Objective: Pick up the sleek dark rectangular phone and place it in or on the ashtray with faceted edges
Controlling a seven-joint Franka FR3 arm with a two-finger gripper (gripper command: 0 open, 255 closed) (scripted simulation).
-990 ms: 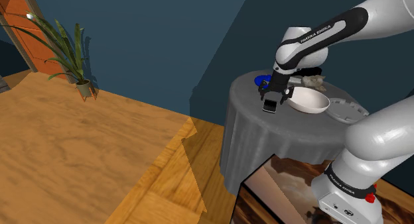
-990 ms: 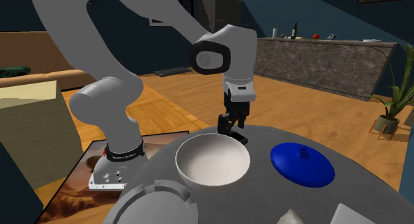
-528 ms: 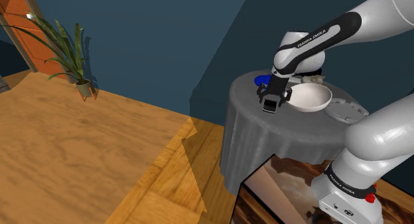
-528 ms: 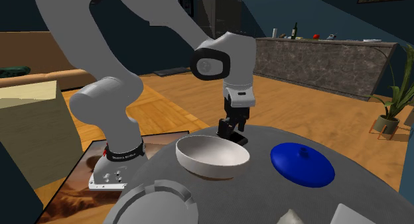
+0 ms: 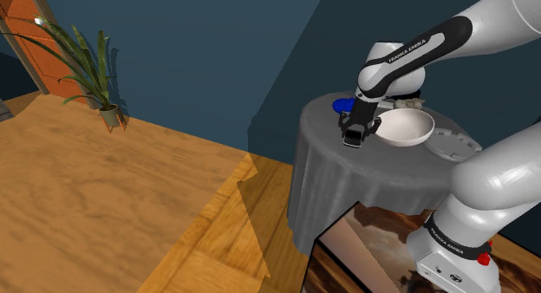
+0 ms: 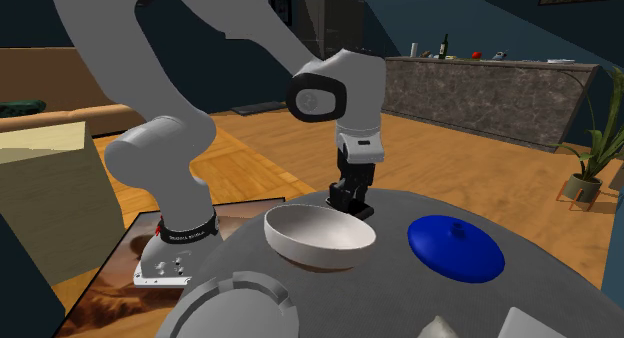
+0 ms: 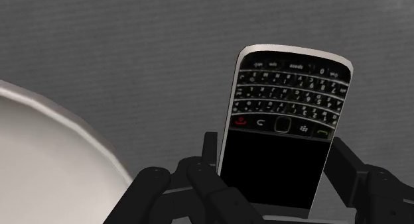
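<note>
End effector [image 5: 354, 132] is clamped on the phone [image 7: 284, 126]. The black fingers [image 7: 346, 164] press its two long edges, and the keypad end sticks out past the tips. The phone is a flat black slab with rounded corners, a thin silver rim, a glossy blank screen and rows of tiny keys. It is held low over the round desk [image 5: 381, 159], which is draped in matte grey cloth [image 7: 133, 57] with a fine weave and hanging folds. Can't tell whether the phone clears the cloth. A smooth white bowl [image 6: 320, 236] sits just beside the end effector, its rim at a slant. A blue domed lid [image 6: 455, 248] with a small knob lies near the end effector, apart from the bowl. The ashtray [image 6: 235, 304], a grey ring with flat faceted edges, is well apart, past the bowl from the end effector.
</note>
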